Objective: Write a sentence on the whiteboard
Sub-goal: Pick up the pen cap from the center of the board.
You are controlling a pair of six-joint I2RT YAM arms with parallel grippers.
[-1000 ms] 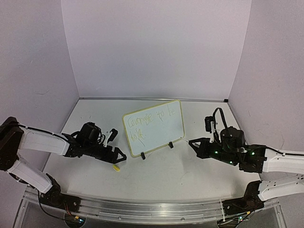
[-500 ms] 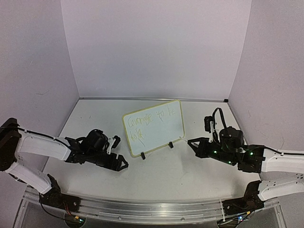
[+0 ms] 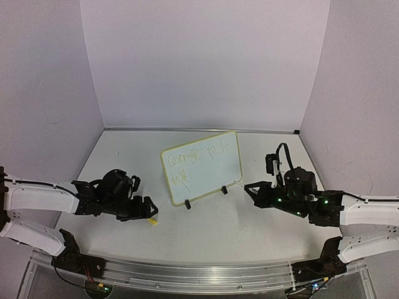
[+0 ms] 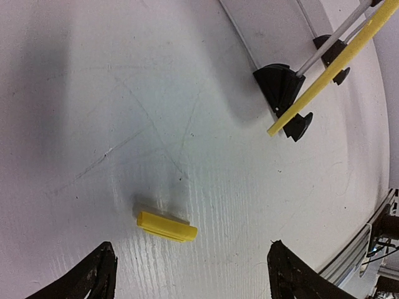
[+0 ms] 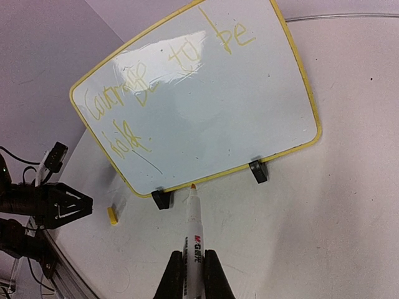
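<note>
Yellow cap (image 4: 166, 226): it lay flat on the bench (image 3: 212, 233), just ahead of your left end effector (image 4: 190, 271). Small and low, it could have skidded away if you had closed off-centre.
Marker (image 5: 194, 227): uncapped, its tip sat near the lower frame of the whiteboard (image 3: 212, 177), apart from it as far as the views showed. Any forward drift could have streaked the frame or tipped the board off its 2 clip feet (image 5: 257, 171).
Board position: it stood tilted back at mid-bench, between your 2 arms.
Sentence (image 5: 124, 99): 2 faint lines sat on the face, and a stray touch could have smeared them.
Left end effector: released wide, holding nothing, low over the cap.
Right end effector (image 5: 193, 274): clenched on the marker's barrel, touching nothing else.
</note>
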